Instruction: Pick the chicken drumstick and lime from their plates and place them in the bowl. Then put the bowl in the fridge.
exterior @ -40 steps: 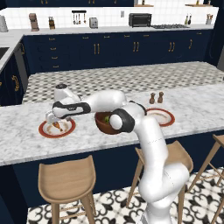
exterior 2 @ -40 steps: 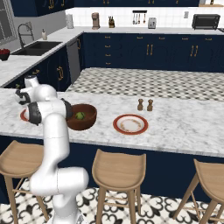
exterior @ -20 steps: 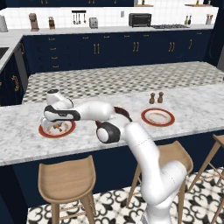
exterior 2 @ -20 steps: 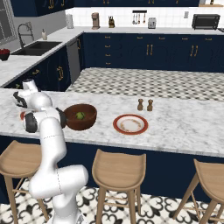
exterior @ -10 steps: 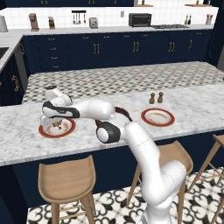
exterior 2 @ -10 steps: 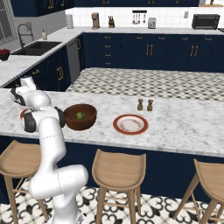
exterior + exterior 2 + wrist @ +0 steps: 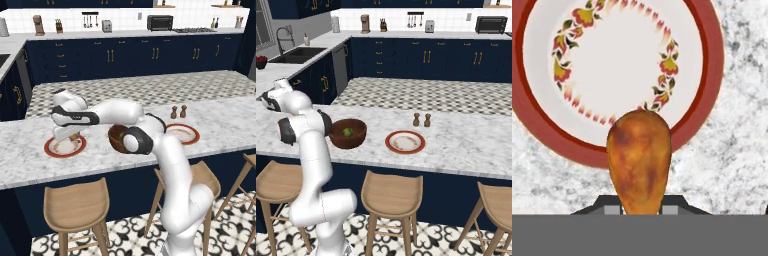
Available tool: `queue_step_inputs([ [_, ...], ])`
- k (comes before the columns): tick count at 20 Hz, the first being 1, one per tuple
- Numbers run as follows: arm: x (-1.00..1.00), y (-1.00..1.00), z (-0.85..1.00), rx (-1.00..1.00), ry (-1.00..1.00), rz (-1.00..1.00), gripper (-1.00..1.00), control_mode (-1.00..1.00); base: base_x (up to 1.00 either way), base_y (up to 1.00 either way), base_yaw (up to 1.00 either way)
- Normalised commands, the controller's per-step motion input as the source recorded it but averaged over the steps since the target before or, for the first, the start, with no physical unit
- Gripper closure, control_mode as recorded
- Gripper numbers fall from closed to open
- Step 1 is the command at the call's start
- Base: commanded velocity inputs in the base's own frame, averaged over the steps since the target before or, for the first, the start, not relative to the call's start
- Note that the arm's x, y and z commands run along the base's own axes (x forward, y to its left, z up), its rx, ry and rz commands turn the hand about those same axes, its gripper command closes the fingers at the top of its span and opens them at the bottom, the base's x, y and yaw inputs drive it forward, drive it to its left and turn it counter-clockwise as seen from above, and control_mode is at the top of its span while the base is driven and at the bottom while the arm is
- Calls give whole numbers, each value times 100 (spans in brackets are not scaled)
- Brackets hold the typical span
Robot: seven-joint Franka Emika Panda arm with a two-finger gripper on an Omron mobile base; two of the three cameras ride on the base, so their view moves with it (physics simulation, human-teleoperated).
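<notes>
The hand (image 7: 75, 136) has lifted off the plate (image 7: 65, 146), clenched on the drumstick (image 7: 639, 161), which now hangs above the plate's rim. The lime (image 7: 348, 132) lies in the bowl (image 7: 347, 133) on the worktop (image 7: 466, 142).

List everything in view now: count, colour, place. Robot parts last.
chicken drumstick: 1, orange-brown, held in the pincer above the left plate's rim.
plates: 2, white with red rims, on the counter; left one under the hand, right one bare.
bowl: 1, dark reddish-brown, between the plates.
lime: 1, green, inside the bowl.
shakers: 2, brown, behind the right plate.
stools: 3, wooden, in front of the counter.
toaster oven: 1, black, back counter.
pincer: 1, shut on the drumstick.
</notes>
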Motion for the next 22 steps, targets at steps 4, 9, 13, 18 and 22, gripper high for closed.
queue_step_inputs([
  [4, -55, -100, 42, 7, -3, 0, 100, -100, 0, 0, 0],
  [9, -26, -100, 47, 7, -7, 0, 100, -100, 0, 0, 0],
  [13, -5, -100, 6, 3, -7, 0, 100, -100, 0, 0, 0],
  [18, 35, -100, 0, 7, 0, 0, 100, -100, 0, 0, 0],
  [22, 82, -92, 1, 6, 4, 0, 100, -100, 0, 0, 0],
])
